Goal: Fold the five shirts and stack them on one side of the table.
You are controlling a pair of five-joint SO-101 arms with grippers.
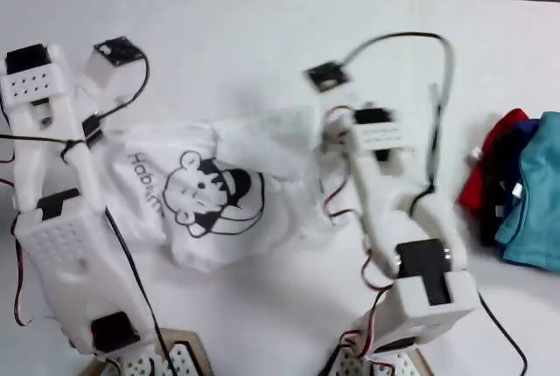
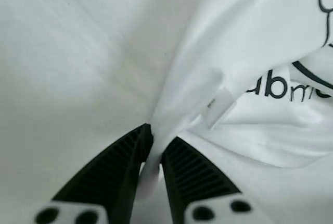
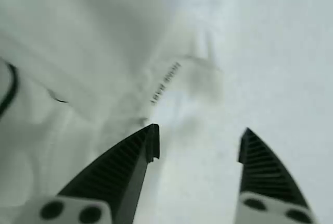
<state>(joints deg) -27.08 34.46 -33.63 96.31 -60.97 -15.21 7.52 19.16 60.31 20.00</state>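
Left pincer (image 2: 156, 139) is clamped on a pinched-up fold of the white shirt (image 1: 206, 219). Its black ribbed fingers (image 2: 125, 166) almost meet, with cloth squeezed between them. The grip is at the shirt's left edge, near the printed lettering (image 2: 283, 89).

Right pincer (image 3: 200, 133) is spread wide with nothing between its fingers (image 3: 130, 166). It hangs over the shirt's right end, above rumpled cloth that carries a small printed label (image 3: 165, 82). Can't tell whether the tips touch the cloth.

White shirt lies crumpled, not flat, on the table (image 1: 219, 35), between the two arms. Its cartoon print (image 1: 214, 194) faces up. A flap (image 1: 262, 144) lies doubled over the body on the far side of the print, running toward the right arm (image 1: 394, 219). Left arm (image 1: 52, 219) stands along the shirt's left side, and its black cable (image 1: 131, 271) crosses the table just beside the shirt's near-left corner.

Four more shirts are bunched together, each touching the next: red shirt (image 1: 492, 153), black shirt, dark blue shirt (image 1: 507, 188), teal shirt (image 1: 538, 188). They sit well apart from the white shirt, beyond the right arm. Red is nearest the white shirt, teal is farthest from it, and black and dark blue are between them.
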